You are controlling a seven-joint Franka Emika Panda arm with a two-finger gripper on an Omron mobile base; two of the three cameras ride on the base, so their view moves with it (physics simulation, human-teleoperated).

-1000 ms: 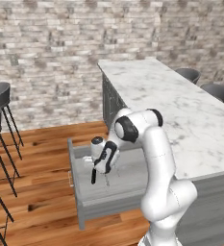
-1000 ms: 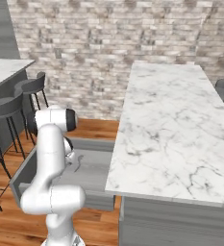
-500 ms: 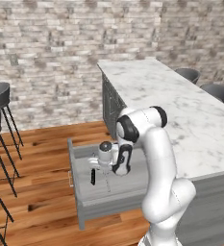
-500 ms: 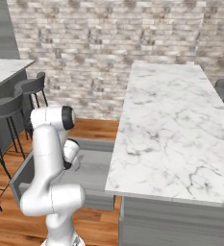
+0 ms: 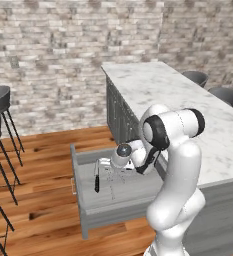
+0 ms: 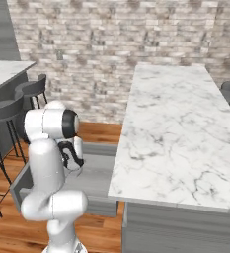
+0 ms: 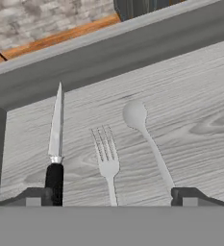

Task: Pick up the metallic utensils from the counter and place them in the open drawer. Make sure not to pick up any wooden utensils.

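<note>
Hand view shows the claw [image 7: 111, 194] spread wide over the knife [image 7: 55, 144], fork [image 7: 106, 161] and spoon [image 7: 144, 134] lying flat in the drawer [image 7: 108, 53]: light, stiff, slippery pieces, best gripped mid-handle.

No text, label, brand, number or sign can be read anywhere in these pictures. The knife [image 7: 55, 144], the fork [image 7: 105, 156] and the spoon [image 7: 144, 134] in the drawer [image 7: 132, 57] carry no marking, and the marble desk [image 6: 175, 133] and the brick wall [image 5: 53, 55] are also plain.
</note>
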